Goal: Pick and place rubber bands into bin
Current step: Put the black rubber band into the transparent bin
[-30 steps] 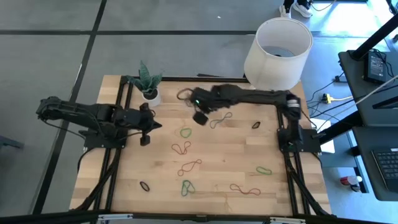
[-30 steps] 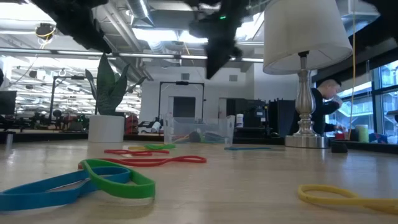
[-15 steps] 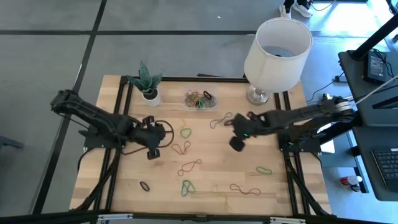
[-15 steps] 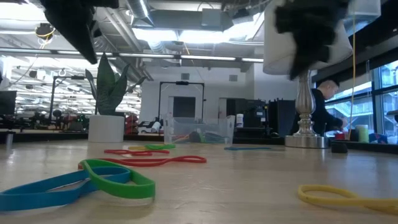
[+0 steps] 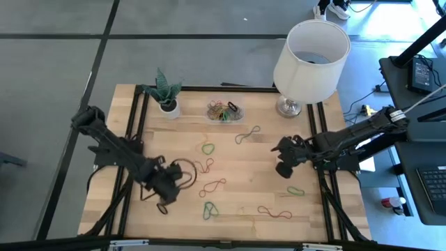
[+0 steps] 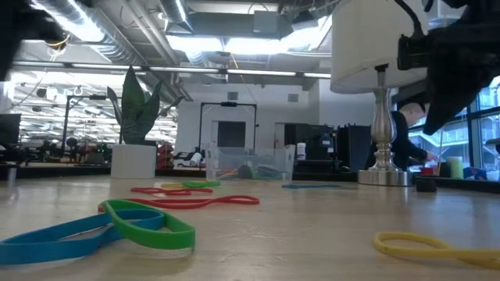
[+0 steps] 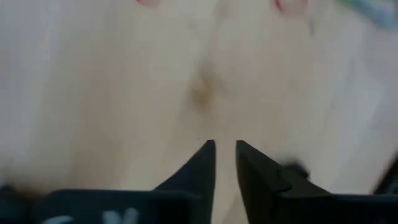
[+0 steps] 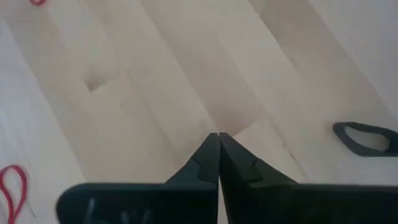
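Clear plastic rectangular bin [image 5: 223, 111] holds several bands; left tool [image 5: 164, 195], fingers slightly parted, should straddle the black rubber loop [image 5: 162, 208]; right tool [image 5: 284, 169] closed, empty.

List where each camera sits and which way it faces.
High view: overhead, straight down on the wooden table; both arms, left gripper, right gripper.
Low view: tabletop height, facing the small clear plastic bin; two dark arms.
Left wrist view: faces wood; own fingers slightly apart.
Right wrist view: faces wood, black rubber band; fingers closed.
Shared: high and low show bin, white-shaded lamp.
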Robot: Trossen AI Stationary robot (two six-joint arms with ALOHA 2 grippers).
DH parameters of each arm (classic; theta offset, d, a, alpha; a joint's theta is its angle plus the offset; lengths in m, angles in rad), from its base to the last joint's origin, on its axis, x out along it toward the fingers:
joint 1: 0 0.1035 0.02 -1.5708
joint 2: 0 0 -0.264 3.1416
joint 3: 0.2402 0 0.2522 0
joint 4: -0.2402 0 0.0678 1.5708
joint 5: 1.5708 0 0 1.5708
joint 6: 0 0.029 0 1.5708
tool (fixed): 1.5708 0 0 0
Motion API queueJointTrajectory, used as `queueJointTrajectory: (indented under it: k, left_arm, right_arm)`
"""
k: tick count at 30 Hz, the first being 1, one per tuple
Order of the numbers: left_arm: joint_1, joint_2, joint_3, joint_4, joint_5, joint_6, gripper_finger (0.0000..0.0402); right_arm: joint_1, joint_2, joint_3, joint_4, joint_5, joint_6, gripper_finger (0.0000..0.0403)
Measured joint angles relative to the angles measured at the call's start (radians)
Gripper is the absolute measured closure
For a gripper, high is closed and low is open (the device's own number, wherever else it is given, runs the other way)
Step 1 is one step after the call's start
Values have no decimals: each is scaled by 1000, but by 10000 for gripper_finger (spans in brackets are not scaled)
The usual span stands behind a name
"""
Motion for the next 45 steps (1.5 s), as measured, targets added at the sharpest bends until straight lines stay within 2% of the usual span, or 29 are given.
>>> queueJointTrajectory:
  k: [3, 9, 13, 17, 20, 23, 29, 30, 35, 38, 45]
  left_arm:
    - [-68, 44, 0, 0, 47, 55, 305]
    - [-164, 162, 0, 19, 54, 277, 243]
    - [-197, 240, 0, 96, 97, 367, 224]
    - [-212, 305, 0, 179, 131, 410, 224]
    - [-217, 351, 0, 203, 135, 427, 233]
    - [-213, 391, 3, 220, 165, 430, 262]
    - [-184, 412, 9, 229, 228, 443, 380]
    - [-174, 406, 18, 222, 229, 443, 389]
    - [-80, 353, 92, 210, 208, 429, 398]
    - [0, 325, 136, 198, 153, 402, 399]
    - [269, 243, 262, 190, 17, 518, 399]
  right_arm:
    - [11, 1, -4, 2, -2, -25, 400]
    - [17, 1, -4, 12, -2, -80, 397]
    - [17, 1, -4, 12, -2, -101, 397]
    - [17, 1, -4, 12, -2, -102, 396]
    - [17, 1, -4, 12, -2, -104, 396]
    - [17, 1, -4, 12, -2, -104, 396]
    - [17, 2, -4, 11, -2, -105, 396]
    - [17, 2, -4, 11, -2, -105, 396]
    - [17, 2, -4, 14, -2, -110, 396]
    - [17, 2, -4, 45, -1, -120, 396]
    - [16, 2, -4, 219, 6, -183, 396]
